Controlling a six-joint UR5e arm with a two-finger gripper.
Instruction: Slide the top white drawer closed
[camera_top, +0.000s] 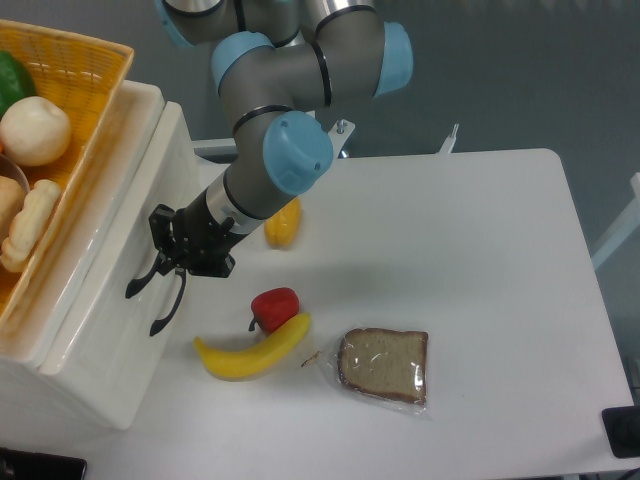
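Over at the far left, an orange wicker basket (95, 120) is sitting on top of the white cabinet (60, 400), holding a pale round fruit (35, 131), something green (14, 82) at its upper edge and a couple of light bread-like pieces (30, 225). Just below it, the top white drawer (120, 300) is lying pushed nearly flush into the cabinet, its glossy front panel facing the table, and none of its inside is showing from here. One black curved handle (140, 280) is sticking out from that panel, with a second black handle (168, 310) just beside and below it.

The gripper (165, 262) is pressing right up against the drawer front at the upper handle. Its fingers are dark against the white drawer front, and they are pressed together. The grey arm with light blue joints (285, 150) is reaching down to it from the top of the scene.

On the white table (480, 250), a small yellow-orange fruit (283, 222) is lying just beside the arm. Nearer the front, a red pepper-like thing (274, 306) is touching the upper end of a banana (250, 352). Just to the right of those, a slice of brown bread in a clear wrapper (382, 365) is lying flat.
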